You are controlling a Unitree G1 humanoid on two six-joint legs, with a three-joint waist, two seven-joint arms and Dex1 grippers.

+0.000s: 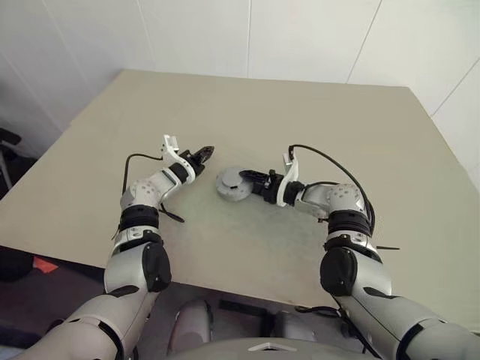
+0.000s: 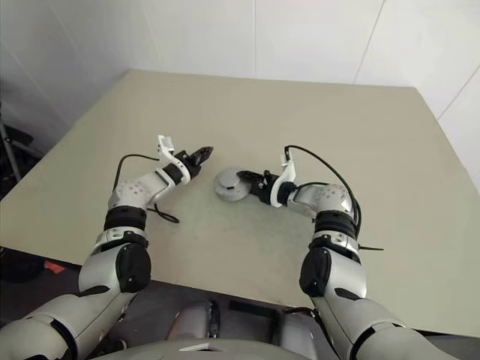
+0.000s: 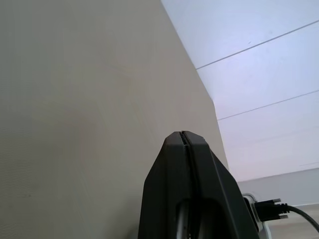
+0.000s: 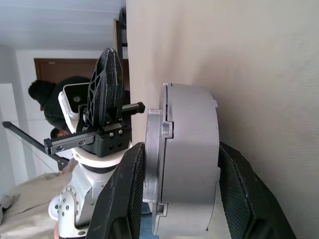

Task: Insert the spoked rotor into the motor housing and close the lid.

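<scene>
The motor housing (image 1: 232, 184) is a squat silver cylinder near the table's middle, and my right gripper (image 1: 249, 178) is shut on it. In the right wrist view the housing (image 4: 192, 149) sits between the two black fingers (image 4: 127, 199), one on each flat face. The lid (image 4: 152, 164) is a thin grey disc lying flush on the face turned away from the table. The spoked rotor is hidden. My left gripper (image 1: 204, 154) is shut and empty, a short way left of the housing and apart from it; its fingers (image 3: 184, 139) are pressed together.
The beige table (image 1: 247, 112) runs back to a white wall. Its near edge lies just below my forearms. Black cables (image 1: 330, 161) loop from both wrists over the table top.
</scene>
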